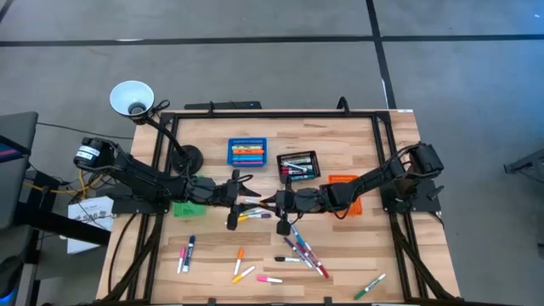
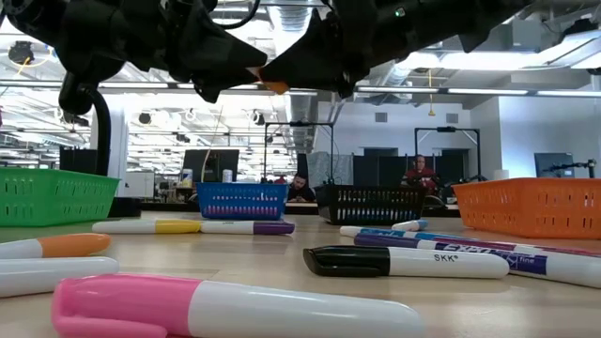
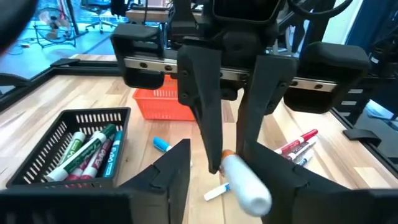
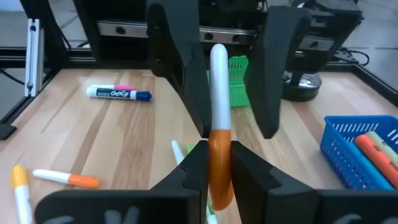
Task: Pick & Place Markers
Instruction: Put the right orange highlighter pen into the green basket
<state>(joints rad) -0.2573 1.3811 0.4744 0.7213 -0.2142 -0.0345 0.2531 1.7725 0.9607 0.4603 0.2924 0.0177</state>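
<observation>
High view: both arms meet over the table's middle, the left gripper facing the right gripper tip to tip above scattered markers. The right gripper's fingers are clamped on the orange cap of an orange-capped white marker, held off the table. Its white barrel reaches between the left gripper's fingers, which stand spread on both sides of it; whether they touch it I cannot tell. On the far side sit a blue bin and a black bin, both holding markers. A green bin lies under the left arm, an orange bin under the right. More markers lie loose along the near side.
</observation>
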